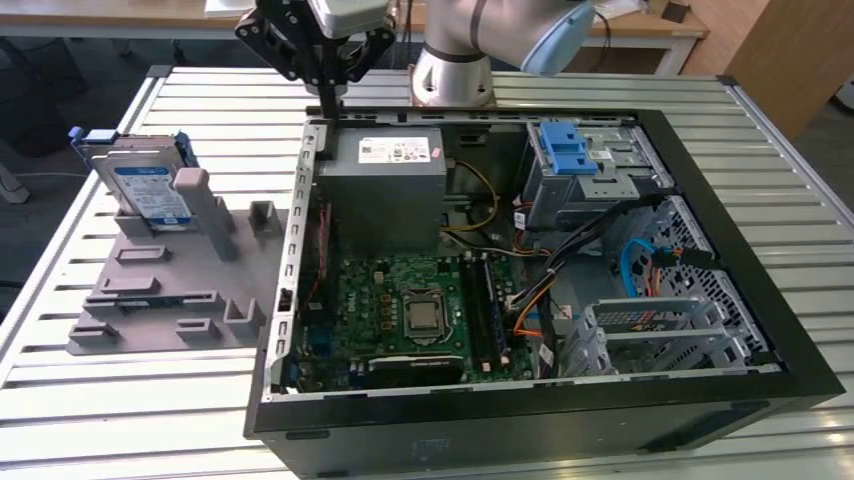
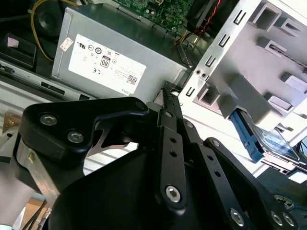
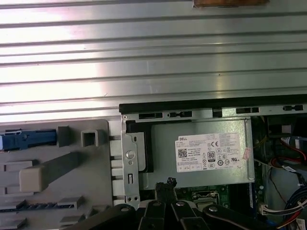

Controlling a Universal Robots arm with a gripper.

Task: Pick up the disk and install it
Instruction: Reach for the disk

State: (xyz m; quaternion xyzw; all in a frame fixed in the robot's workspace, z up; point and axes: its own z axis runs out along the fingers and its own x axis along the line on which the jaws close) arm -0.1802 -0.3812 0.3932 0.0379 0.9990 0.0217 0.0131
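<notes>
1 tower case (image 1: 534, 420) lies on its side nearest the exterior view with the panel off, presumably so the bays face up for top-down access. Inside it: the motherboard (image 1: 400, 310), then the grey power supply (image 1: 387, 190) and the drive cage (image 1: 614, 180) with its blue latch (image 1: 567, 150) along the far wall. Cables hide the cage interior, so I can't tell which bay is free. The disk (image 1: 147, 190) is not picked yet. It stands on edge in the grey slotted holder (image 1: 174, 300) beside the case on the exterior view's left, likely to leave its rails and faces graspable. Holder posts hide its lower edge. The gripper (image 1: 328, 106) hovers over the case's far corner by the power supply, fingers pinched together on nothing. The arm base (image 1: 451, 75) sits behind it, with the upper arm cut off.
</notes>
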